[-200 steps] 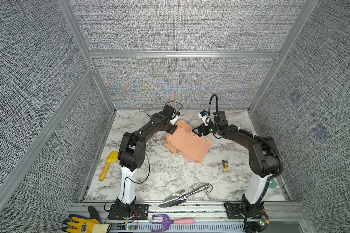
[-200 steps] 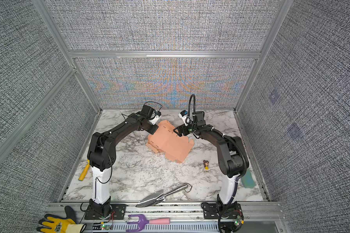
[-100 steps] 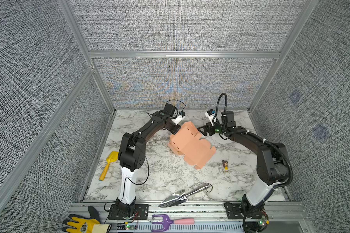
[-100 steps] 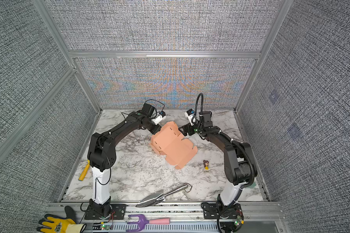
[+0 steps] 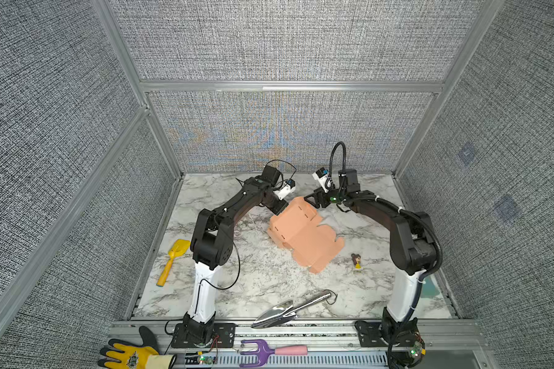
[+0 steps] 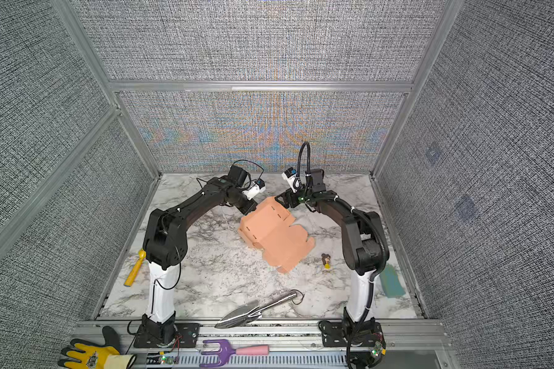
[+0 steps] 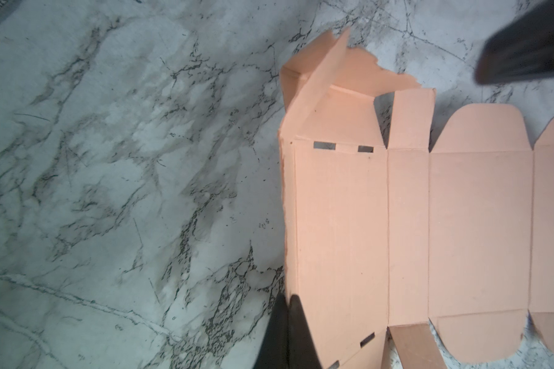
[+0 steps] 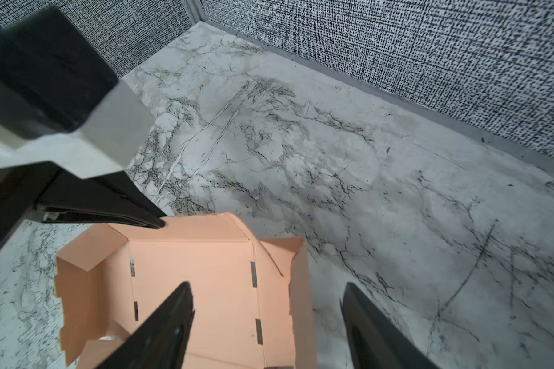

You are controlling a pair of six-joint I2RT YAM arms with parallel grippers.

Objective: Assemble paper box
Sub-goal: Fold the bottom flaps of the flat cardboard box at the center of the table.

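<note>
Paper box (image 5: 304,234) lying part-folded on marble table (image 5: 237,274), between arms. Left gripper (image 5: 280,209) pinching raised wall, jaws fully closed. Right gripper (image 8: 266,284) gaping, straddling side flap, holding nothing. Best: closing gently, folding along crease, left anchoring.

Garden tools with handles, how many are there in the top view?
3. A yellow shovel on the left of the table, a silver trowel at its front edge, a purple fork on the metal frame in front. None appears hidden.
</note>
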